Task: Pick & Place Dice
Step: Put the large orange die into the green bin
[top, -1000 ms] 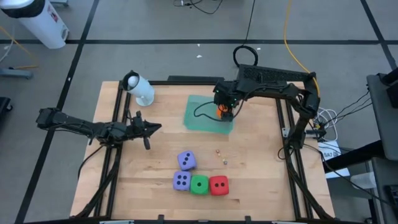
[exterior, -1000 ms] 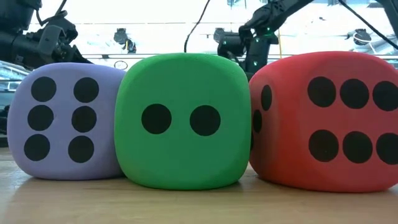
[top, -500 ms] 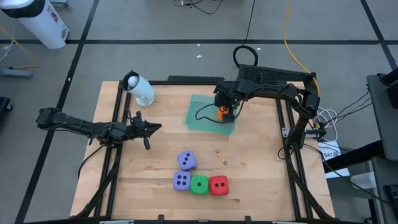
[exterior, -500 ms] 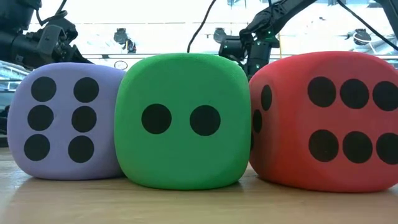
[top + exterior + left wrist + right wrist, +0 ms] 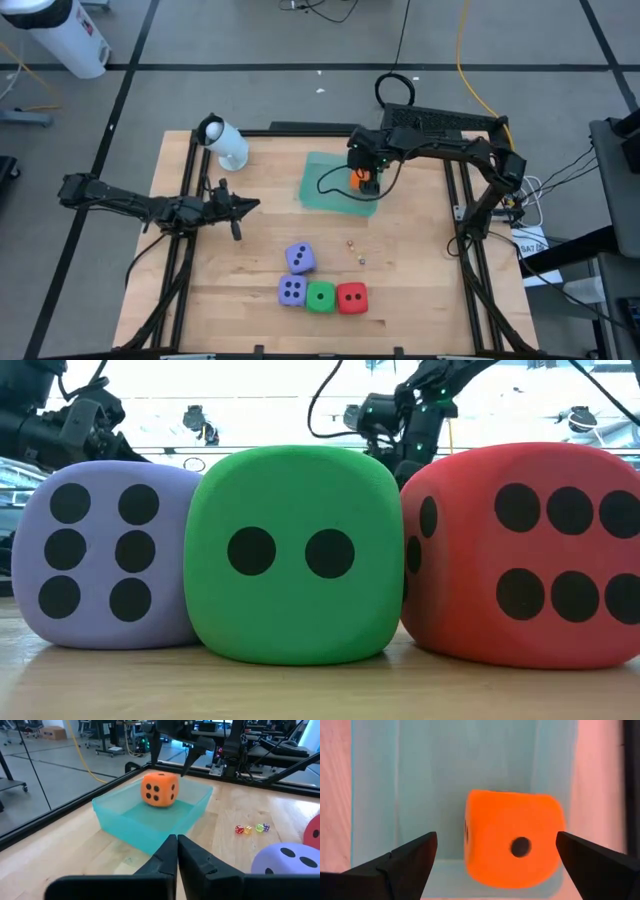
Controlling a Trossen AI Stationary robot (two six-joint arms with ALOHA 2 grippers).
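An orange die (image 5: pixel 512 837) rests on its bottom face inside the teal tray (image 5: pixel 325 190) at the far middle of the table. My right gripper (image 5: pixel 496 840) hangs open just above it, one finger on either side, touching nothing; the left wrist view shows those fingers (image 5: pixel 192 757) clear of the die (image 5: pixel 159 789). Two purple dice (image 5: pixel 299 258) (image 5: pixel 291 291), a green die (image 5: pixel 320 296) and a red die (image 5: pixel 351 297) sit close together near the front edge. My left gripper (image 5: pixel 176 845) is shut and empty over the table's left side.
Tiny coloured dice (image 5: pixel 252 828) lie on the wood between the tray and the big dice. A white cylinder (image 5: pixel 225 143) lies at the far left corner. A black cable (image 5: pixel 325 180) hangs over the tray. Black frame rails (image 5: pixel 185 200) run along the table's sides.
My right gripper has risen away from the orange die, which stays in the tray.
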